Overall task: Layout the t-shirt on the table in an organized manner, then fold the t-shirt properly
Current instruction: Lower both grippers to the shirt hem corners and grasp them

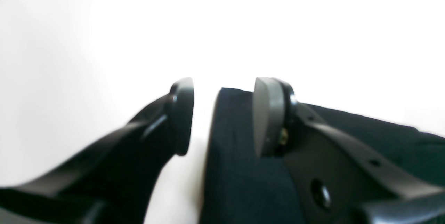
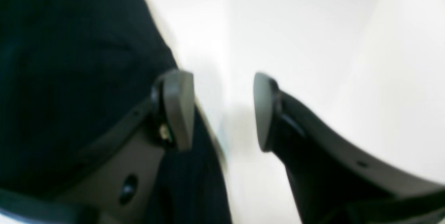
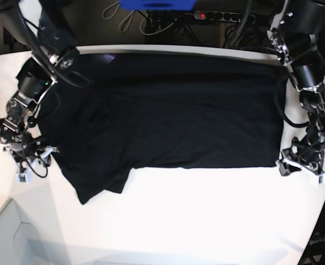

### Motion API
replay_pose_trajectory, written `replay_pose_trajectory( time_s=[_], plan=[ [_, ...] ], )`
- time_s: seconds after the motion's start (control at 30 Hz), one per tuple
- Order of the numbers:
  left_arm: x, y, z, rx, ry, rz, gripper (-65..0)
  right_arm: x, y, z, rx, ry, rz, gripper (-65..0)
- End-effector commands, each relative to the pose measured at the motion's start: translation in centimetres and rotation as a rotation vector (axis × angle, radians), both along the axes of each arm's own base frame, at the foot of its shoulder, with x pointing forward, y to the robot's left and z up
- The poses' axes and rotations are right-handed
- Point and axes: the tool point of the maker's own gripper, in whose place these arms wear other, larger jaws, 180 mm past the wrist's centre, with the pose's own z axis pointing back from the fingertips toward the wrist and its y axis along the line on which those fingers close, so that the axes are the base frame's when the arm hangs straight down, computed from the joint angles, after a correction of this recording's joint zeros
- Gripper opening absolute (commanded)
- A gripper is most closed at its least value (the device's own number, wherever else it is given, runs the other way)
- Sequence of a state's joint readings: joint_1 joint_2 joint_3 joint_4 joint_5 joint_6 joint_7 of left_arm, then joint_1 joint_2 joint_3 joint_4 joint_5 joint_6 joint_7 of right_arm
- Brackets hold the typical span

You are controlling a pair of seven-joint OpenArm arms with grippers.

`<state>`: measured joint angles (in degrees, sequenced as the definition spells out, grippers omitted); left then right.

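Observation:
The t-shirt (image 3: 173,110) lies spread on the white table (image 3: 206,210), plain black side up, with one sleeve (image 3: 96,187) sticking out at the front left. No print shows. My left gripper (image 3: 289,164) is open at the shirt's front right corner. In the left wrist view it (image 1: 224,116) straddles the cloth edge (image 1: 236,168), one finger over the cloth and one over the table. My right gripper (image 3: 40,160) is open at the shirt's left edge. In the right wrist view it (image 2: 220,111) has one finger over the cloth (image 2: 69,60) and one over bare table.
A power strip (image 3: 206,15) with a red light, cables and a blue object (image 3: 156,4) lie behind the table's far edge. The table's curved edge (image 3: 319,221) runs close to the left arm. A pale panel (image 3: 8,232) sits at the front left.

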<state>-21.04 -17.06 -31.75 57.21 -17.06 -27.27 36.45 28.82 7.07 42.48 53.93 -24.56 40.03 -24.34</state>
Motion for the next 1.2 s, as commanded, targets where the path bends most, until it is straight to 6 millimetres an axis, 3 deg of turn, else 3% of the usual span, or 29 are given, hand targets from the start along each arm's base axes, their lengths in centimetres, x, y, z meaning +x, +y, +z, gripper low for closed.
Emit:
replay_pose_trajectory(
  time_s=[0.0, 0.1, 0.27, 0.63, 0.93, 1.17],
  plan=[
    [1.4, 0.5, 2.0, 0.013, -0.072, 0.0, -37.9, 1.8, -0.3, 1.7, 0.014, -0.074, 0.0, -36.5],
    [1.7, -0.1, 0.6, -0.016, -0.064, 0.0, -37.9, 1.6, -0.1, 0.0, 0.066, -0.065, 0.007, -36.5],
    [2.0, -0.5, -1.0, -0.061, -0.029, 0.011, -37.9, 2.2, 0.6, -0.1, 0.093, -0.084, 0.012, -36.5],
    [3.2, -0.4, 0.7, -0.053, -0.069, 0.008, -37.9, 2.7, 0.9, 0.3, 0.093, -0.095, 0.019, -34.8],
    [3.0, -1.1, 0.1, -0.064, -0.059, 0.002, -37.9, 1.4, 3.1, -1.9, 0.129, -0.053, 0.036, -34.0],
    [1.8, -1.2, -3.3, -0.046, 0.05, -0.005, -37.9, 0.4, 4.6, -3.4, 0.154, -0.027, 0.046, -34.0]
  ],
)
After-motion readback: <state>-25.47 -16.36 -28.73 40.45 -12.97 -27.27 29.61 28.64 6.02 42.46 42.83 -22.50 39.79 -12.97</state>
